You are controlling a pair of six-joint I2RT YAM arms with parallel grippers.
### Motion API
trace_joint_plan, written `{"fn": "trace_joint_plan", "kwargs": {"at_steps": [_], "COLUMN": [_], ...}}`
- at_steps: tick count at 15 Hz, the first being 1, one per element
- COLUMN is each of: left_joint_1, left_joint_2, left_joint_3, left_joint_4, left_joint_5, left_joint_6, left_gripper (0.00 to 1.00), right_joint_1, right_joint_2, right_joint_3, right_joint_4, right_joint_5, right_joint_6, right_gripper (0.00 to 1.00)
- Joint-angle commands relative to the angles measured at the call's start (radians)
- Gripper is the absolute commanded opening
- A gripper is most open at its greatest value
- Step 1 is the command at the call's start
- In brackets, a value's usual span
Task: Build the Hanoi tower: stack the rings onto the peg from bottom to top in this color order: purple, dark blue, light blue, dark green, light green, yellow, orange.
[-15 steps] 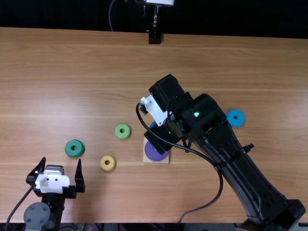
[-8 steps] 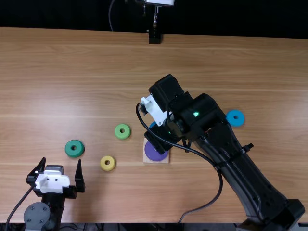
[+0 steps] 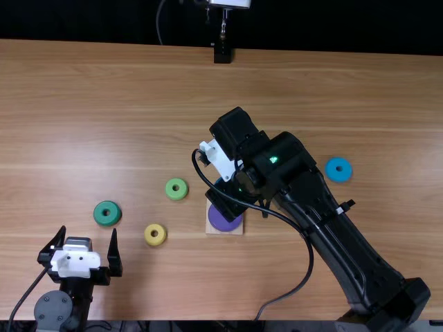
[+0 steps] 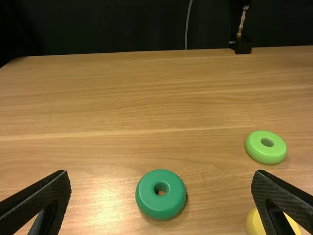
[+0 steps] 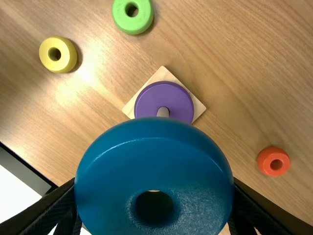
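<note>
In the top view my right gripper [image 3: 225,192] is over the wooden base [image 3: 210,226], where the purple ring [image 3: 225,217] lies. The right wrist view has my right gripper [image 5: 154,183] shut on the dark blue ring [image 5: 154,147], held above the table; beyond it the purple ring [image 5: 171,95] surrounds the peg [image 5: 163,112]. My left gripper [image 3: 88,230] stands open and empty at the near left, below the dark green ring [image 3: 107,213]. In its wrist view, the left gripper [image 4: 160,174] has its fingers wide apart. The light blue ring [image 3: 338,169] lies on the right.
Left of the base lie the light green ring [image 3: 176,189] and yellow ring [image 3: 155,234]. An orange ring [image 5: 273,161] rests on the table in the right wrist view. My right arm spans from the near right edge to mid-table.
The right arm has shifted slightly left, its forearm most visibly. The left arm and the rings on the table have stayed where they were.
</note>
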Motion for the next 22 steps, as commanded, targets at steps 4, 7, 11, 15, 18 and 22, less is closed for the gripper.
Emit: {"fn": "trace_joint_plan", "kwargs": {"at_steps": [4, 7, 11, 15, 18, 22], "left_joint_1": [0.0, 0.0, 0.0, 0.0, 0.0, 0.0], "left_joint_2": [-0.012, -0.012, -0.012, -0.012, -0.012, -0.012], "left_joint_3": [-0.055, -0.055, -0.055, -0.055, -0.055, -0.055], "left_joint_4": [-0.012, -0.012, -0.012, -0.012, -0.012, -0.012], "left_joint_5": [-0.006, -0.006, -0.006, -0.006, -0.006, -0.006], "left_joint_6": [-0.007, -0.007, -0.007, -0.007, -0.007, -0.007], "left_gripper": [1.0, 1.0, 1.0, 1.0, 1.0, 1.0], "right_joint_1": [0.003, 0.0, -0.003, -0.008, -0.037, -0.167], "right_joint_2": [0.018, 0.029, 0.029, 0.021, 0.021, -0.054], "right_joint_3": [-0.019, -0.028, -0.015, 0.001, -0.014, -0.16], "right_joint_4": [-0.003, -0.009, 0.002, 0.063, 0.214, 0.468], "right_joint_5": [-0.001, 0.01, 0.01, 0.009, 0.009, 0.04], "right_joint_6": [0.001, 0.001, 0.001, 0.021, 0.093, 0.183], "right_gripper": [0.35, 1.0, 1.0, 1.0, 1.0, 1.0]}}
